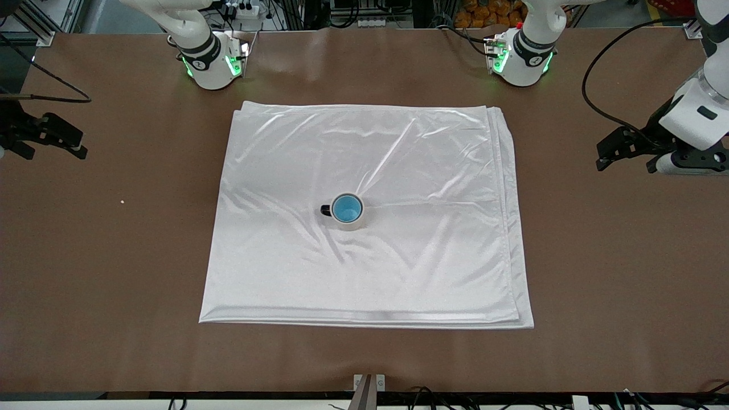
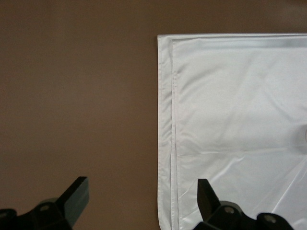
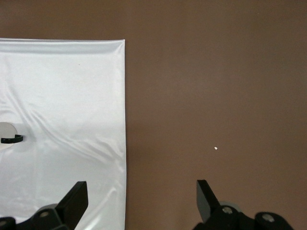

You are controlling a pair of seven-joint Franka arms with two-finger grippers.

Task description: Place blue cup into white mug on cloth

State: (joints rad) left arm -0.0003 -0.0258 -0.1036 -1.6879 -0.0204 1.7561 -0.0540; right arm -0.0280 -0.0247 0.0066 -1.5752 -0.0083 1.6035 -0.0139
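While the blue cup (image 1: 347, 208) is sitting nested inside the white mug (image 1: 352, 220), both are standing upright near the middle of the cloth (image 1: 364, 267), with only the cup's bright blue inside and rim showing from above. The cup's long axis is running straight up and down, its mouth pointing up, and the mug's dark handle (image 1: 326, 210) is sticking out toward the right arm's end of the tabletop (image 1: 626, 256). Judging by that, the placing looks done.

Risk now is coming from the cloth more than from the cup. It is shiny and wrinkled under the mug, so any tug on its folded edges could slide or tip the pair. A hand sweeping back in low could also clip the handle and spin the mug, and pinching the cup's rim again could lift it back out.

Out at the edges, both arms are waiting. The left hand (image 1: 626, 152) is hanging over bare tabletop off the cloth's edge at the left arm's end, fingers spread wide and holding nothing. The right hand (image 1: 54, 138) is doing the same over bare tabletop at the right arm's end, wide apart and empty, with a tiny white crumb (image 1: 122, 201) lying near it.
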